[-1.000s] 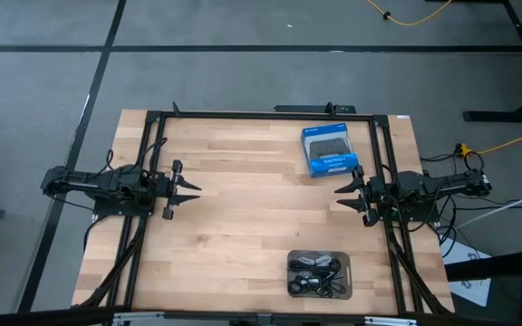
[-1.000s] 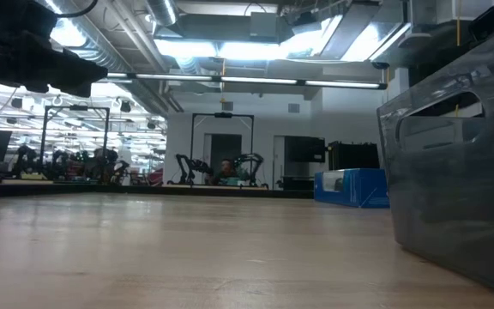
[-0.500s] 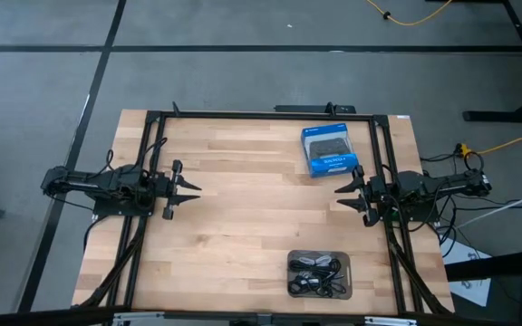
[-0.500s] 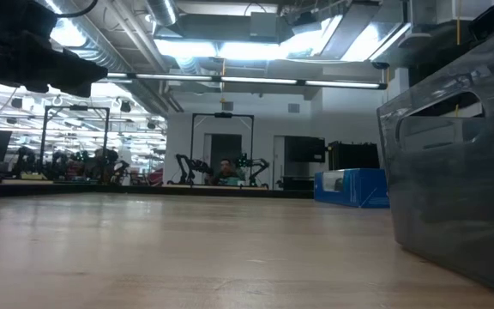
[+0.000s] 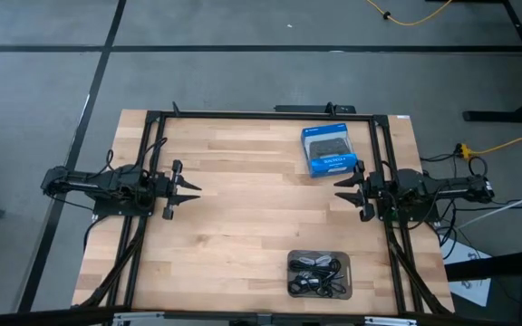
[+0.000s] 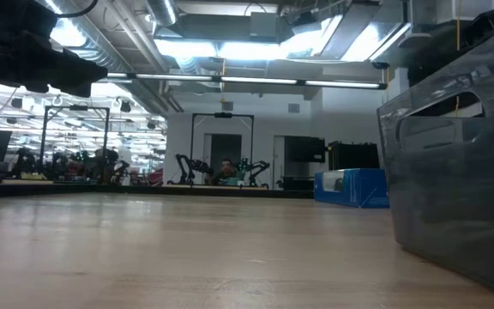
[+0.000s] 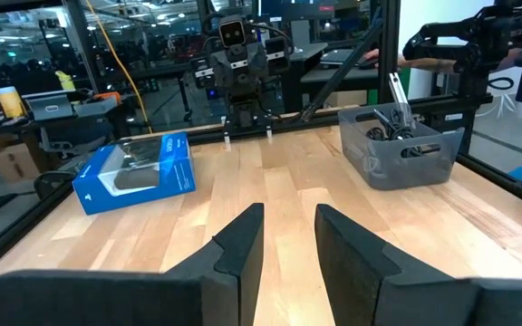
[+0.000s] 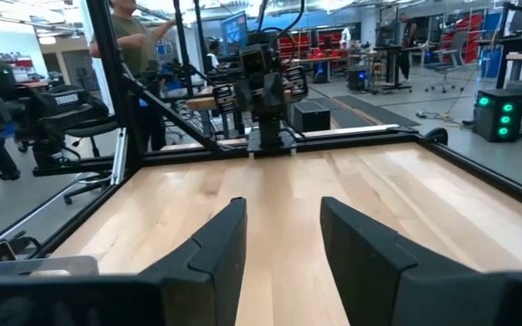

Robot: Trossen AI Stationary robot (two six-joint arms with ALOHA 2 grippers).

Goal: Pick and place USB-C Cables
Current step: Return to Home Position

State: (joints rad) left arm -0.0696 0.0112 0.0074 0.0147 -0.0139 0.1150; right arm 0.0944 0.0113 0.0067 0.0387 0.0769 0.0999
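Observation:
The USB-C cables point(image 5: 317, 273) lie as a tangle of black and light bundles inside a grey bin point(image 5: 292, 288) near the table's near edge; in the left wrist view the cables point(image 7: 388, 127) show over the bin's wall point(image 7: 401, 154). My left gripper point(image 5: 191, 191) hovers open over the table's left part. My right gripper point(image 5: 338, 191) hovers open at the right, just near of the blue box point(image 5: 331, 151). In their own wrist views, my left gripper point(image 7: 288, 213) and my right gripper point(image 8: 282, 206) are both empty.
The blue box point(image 7: 139, 172) lies flat on the wood near the far right corner. A black frame point(image 5: 152, 136) rims the table. In the low view the bin point(image 6: 453, 172) fills the right side. A person point(image 8: 134, 41) stands beyond the table. Bare wood point(image 5: 252, 208) lies between the grippers.
My right arm has swung slightly, and its gripper has shifted a little toward the far edge; its fingers stay open. The left arm, the bin and the blue box have kept still.

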